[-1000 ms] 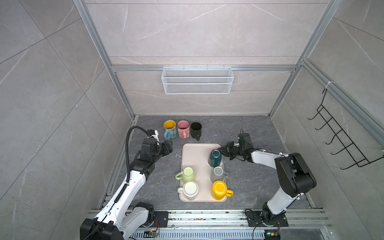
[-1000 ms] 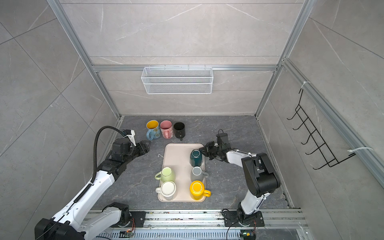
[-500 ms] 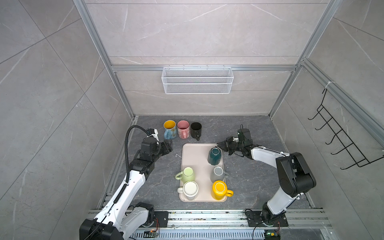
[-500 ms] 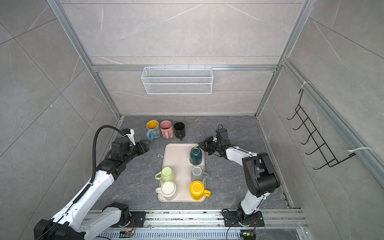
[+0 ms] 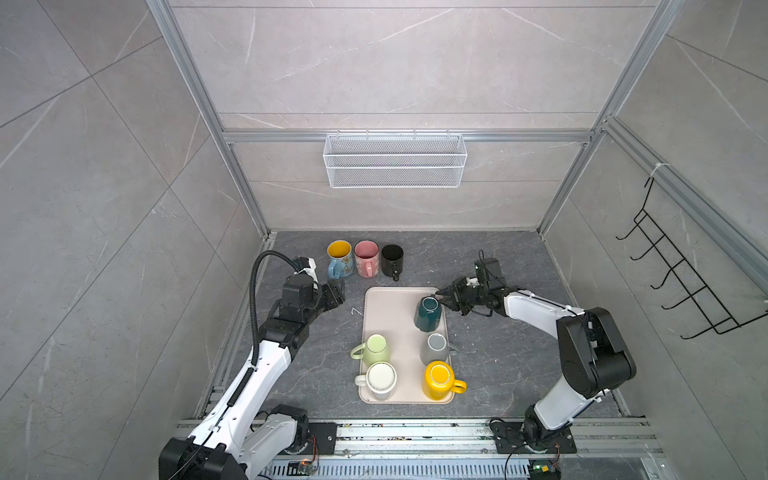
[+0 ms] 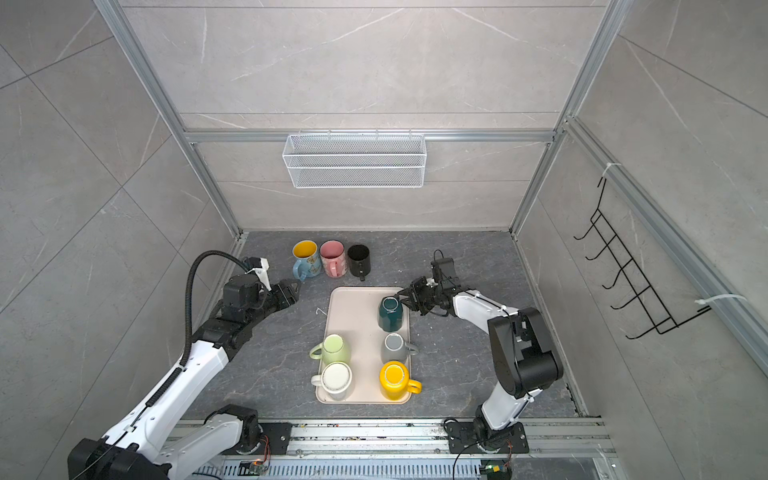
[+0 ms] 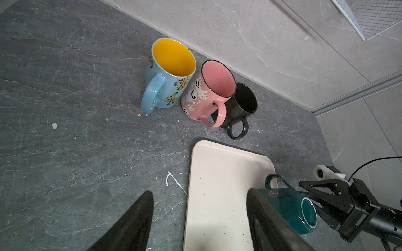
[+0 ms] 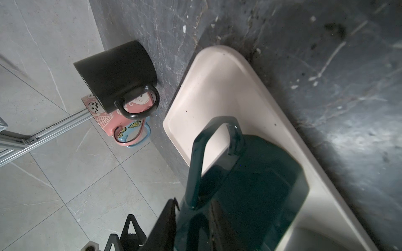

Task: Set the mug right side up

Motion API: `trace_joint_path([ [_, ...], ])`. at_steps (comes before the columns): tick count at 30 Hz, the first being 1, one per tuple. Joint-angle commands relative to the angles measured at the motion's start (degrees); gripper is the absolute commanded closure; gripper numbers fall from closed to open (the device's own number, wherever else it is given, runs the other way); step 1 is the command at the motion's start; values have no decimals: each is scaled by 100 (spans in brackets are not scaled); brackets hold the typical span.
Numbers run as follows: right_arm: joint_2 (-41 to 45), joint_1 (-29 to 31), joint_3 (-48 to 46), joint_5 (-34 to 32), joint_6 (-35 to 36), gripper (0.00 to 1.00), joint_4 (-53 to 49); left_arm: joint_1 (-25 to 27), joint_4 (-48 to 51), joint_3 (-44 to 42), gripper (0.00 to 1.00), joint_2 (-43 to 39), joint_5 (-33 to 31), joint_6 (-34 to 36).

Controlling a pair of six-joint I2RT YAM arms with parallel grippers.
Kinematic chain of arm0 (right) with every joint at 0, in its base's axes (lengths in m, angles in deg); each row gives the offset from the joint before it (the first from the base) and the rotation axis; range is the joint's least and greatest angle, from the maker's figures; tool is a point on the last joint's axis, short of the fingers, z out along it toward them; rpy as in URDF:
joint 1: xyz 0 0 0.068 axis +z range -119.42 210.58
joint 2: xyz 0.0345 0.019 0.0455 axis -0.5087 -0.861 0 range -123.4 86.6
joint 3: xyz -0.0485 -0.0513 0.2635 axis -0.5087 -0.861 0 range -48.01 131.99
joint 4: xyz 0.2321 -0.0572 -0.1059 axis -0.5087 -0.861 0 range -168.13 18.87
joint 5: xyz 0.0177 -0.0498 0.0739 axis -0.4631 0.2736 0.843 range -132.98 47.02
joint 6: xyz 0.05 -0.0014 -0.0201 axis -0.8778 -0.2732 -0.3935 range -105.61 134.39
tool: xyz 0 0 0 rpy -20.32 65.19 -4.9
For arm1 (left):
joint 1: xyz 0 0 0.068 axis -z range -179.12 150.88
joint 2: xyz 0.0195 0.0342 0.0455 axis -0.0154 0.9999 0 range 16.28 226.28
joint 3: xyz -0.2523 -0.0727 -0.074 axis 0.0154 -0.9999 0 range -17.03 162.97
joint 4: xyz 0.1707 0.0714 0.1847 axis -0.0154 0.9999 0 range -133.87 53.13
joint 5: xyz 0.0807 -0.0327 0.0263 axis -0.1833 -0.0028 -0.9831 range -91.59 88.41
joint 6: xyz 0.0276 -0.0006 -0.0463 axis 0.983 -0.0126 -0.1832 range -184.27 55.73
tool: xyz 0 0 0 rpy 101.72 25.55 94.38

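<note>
Left wrist view showed the green mug bottom-up on the tray, just ahead of the right gripper, grip unclear. The left gripper gaped wide, empty. Flip not yet done.

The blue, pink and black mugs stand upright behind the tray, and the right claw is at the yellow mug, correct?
No: the right claw is at the dark green mug, not the yellow mug, as both top views show. The rest is right.

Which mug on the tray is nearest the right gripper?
The dark teal mug at the tray's far right corner; the right gripper is at its base.
</note>
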Motion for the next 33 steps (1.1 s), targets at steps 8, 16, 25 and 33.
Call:
trace_joint_path([
  [8,490,351,-508,-111,-94,70,-127,-38,-112,99,30,-129,68,35],
  [16,673,450,-719,-206,-266,70,20,-38,-76,75,30,-217,59,35],
  [25,167,425,-145,-20,-155,57,-78,-34,-40,175,30,-141,33,17],
  [33,-248,267,735,271,356,45,-1016,-38,-25,394,30,108,-83,10],
])
